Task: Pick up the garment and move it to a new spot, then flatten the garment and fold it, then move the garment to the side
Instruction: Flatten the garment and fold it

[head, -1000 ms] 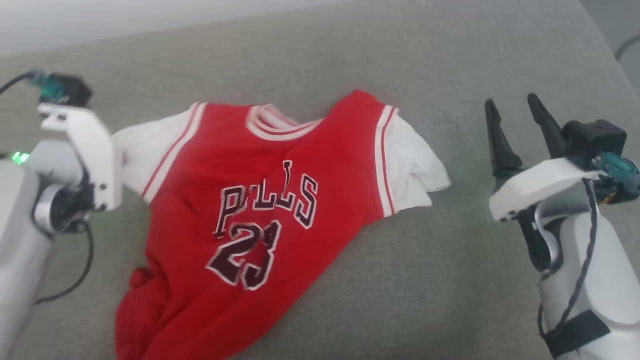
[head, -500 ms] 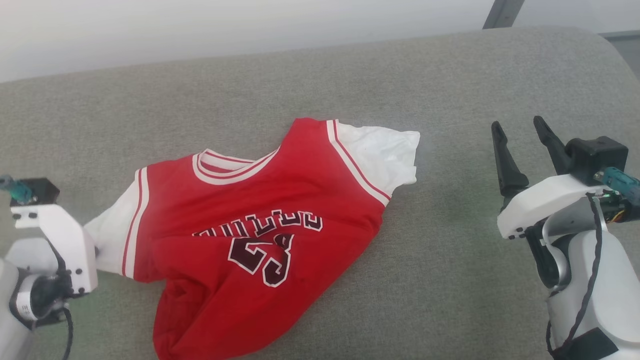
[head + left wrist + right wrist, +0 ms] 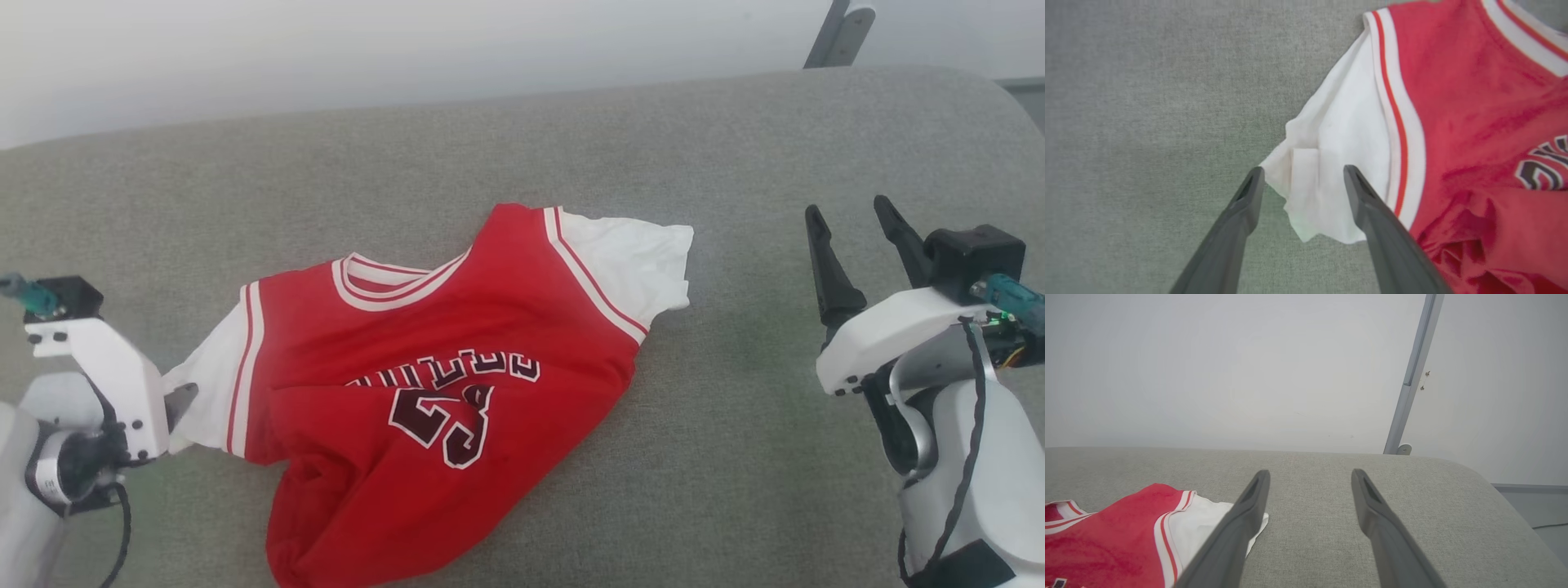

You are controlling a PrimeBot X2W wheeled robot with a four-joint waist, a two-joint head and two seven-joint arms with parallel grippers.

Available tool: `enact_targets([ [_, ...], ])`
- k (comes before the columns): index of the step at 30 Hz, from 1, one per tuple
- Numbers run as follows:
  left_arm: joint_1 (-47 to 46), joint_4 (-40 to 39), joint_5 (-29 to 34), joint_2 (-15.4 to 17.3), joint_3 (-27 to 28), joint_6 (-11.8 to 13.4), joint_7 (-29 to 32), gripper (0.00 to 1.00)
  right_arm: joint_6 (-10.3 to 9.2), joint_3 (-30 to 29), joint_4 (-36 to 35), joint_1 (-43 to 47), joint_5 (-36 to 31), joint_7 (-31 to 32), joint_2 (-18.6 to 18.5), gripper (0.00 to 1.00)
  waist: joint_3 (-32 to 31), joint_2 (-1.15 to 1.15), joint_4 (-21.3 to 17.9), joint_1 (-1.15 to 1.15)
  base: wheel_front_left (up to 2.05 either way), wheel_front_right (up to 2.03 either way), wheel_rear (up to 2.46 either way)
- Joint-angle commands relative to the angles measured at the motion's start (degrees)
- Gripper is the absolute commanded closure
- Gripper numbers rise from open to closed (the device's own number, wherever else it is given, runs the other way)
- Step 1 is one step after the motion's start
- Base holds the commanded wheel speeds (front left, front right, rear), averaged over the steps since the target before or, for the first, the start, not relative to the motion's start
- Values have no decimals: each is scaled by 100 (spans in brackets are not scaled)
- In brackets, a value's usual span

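The garment [image 3: 457,343], a red jersey with white sleeves and dark lettering, lies rumpled on the grey cushion [image 3: 735,457], its lower half bunched toward me. My left gripper [image 3: 181,400] is at its left sleeve. In the left wrist view that gripper [image 3: 1302,171] is open, its fingers either side of the white sleeve's corner [image 3: 1327,163], beside the garment's red body [image 3: 1453,102]. My right gripper [image 3: 847,208] stands open and empty to the right of the garment. The right wrist view has that gripper [image 3: 1310,473] past the other sleeve [image 3: 1204,522].
The grey cushion's rounded far edge [image 3: 571,94] meets a pale wall. A metal pole [image 3: 1412,375] rises behind the cushion's right corner, and a dark cable [image 3: 1549,526] lies on the floor to the right.
The camera has shifted. The jersey, spread higher a second ago, now lies lower and creased across the lettering. My left arm has moved; its fingers show apart at the sleeve.
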Motion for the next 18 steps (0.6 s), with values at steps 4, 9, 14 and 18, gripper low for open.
enact_targets([
  [4,-325,-226,185,165,-98,4,236,0,1,-12,-49,67,20,27,-29,0,-32,0,58,0,0,0,0],
  [9,-657,-232,299,276,-175,88,460,0,1,42,-106,2,44,58,-31,0,62,0,39,0,0,0,0],
  [14,-837,-12,243,225,-187,155,653,0,1,83,-144,-79,52,87,-52,0,214,0,-27,0,0,0,0],
  [18,-912,227,144,192,-216,241,957,0,1,77,-196,-139,36,119,-77,0,379,0,-96,0,0,0,0],
])
